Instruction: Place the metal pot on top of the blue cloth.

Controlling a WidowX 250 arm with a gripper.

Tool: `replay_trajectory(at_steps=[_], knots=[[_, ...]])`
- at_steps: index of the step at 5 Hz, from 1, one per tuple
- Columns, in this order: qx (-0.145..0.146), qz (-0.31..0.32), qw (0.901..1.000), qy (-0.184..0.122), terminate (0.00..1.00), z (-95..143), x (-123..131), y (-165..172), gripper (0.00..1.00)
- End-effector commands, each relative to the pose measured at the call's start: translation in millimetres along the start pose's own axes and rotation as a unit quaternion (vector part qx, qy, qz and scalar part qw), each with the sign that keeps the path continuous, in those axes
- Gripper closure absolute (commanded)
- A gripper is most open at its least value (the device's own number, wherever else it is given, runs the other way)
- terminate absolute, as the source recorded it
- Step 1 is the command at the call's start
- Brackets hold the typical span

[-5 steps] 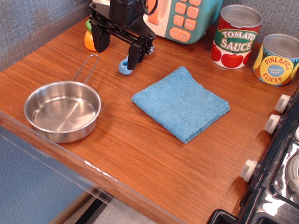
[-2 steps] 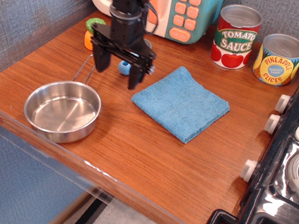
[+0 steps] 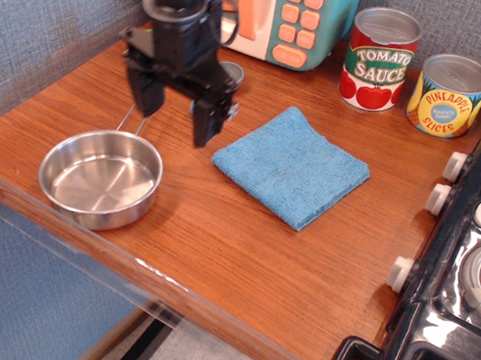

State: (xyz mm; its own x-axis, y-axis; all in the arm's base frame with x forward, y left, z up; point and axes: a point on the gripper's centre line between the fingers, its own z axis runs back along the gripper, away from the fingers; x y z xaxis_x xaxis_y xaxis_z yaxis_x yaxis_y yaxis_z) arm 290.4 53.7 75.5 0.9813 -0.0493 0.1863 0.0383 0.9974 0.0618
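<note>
The metal pot (image 3: 99, 177) is a shallow shiny steel pan at the front left of the wooden counter, its wire handle (image 3: 132, 119) pointing back. The blue cloth (image 3: 291, 165) lies flat and folded in the middle of the counter, to the right of the pot. My gripper (image 3: 172, 118) is black, open and empty, with its fingers pointing down. It hangs above the pot's handle and far rim, left of the cloth, touching neither.
A toy microwave (image 3: 282, 11) stands at the back. A tomato sauce can (image 3: 379, 60) and a pineapple slices can (image 3: 449, 96) stand at the back right. A toy stove (image 3: 470, 266) fills the right side. The counter's front edge (image 3: 163, 286) is near the pot.
My gripper has moved forward and left from the back of the counter to above the pot's handle. It stays open. The pot and cloth have not moved.
</note>
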Motion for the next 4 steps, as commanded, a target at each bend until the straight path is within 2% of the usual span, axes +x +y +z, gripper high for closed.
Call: replay_trajectory(at_steps=[1,2,3,4], knots=[[0.012,-0.015,0.9965,0.082,0.00,-41.7,-40.5,2.6,0.00],[0.019,-0.046,0.9921,0.115,0.00,-67.7,-58.8,-7.9,0.00],[0.016,-0.058,0.9921,0.110,0.00,-69.2,-64.8,-14.1,0.00],[0.018,-0.063,0.9926,0.102,0.00,-67.2,-65.0,-15.0,1.00]])
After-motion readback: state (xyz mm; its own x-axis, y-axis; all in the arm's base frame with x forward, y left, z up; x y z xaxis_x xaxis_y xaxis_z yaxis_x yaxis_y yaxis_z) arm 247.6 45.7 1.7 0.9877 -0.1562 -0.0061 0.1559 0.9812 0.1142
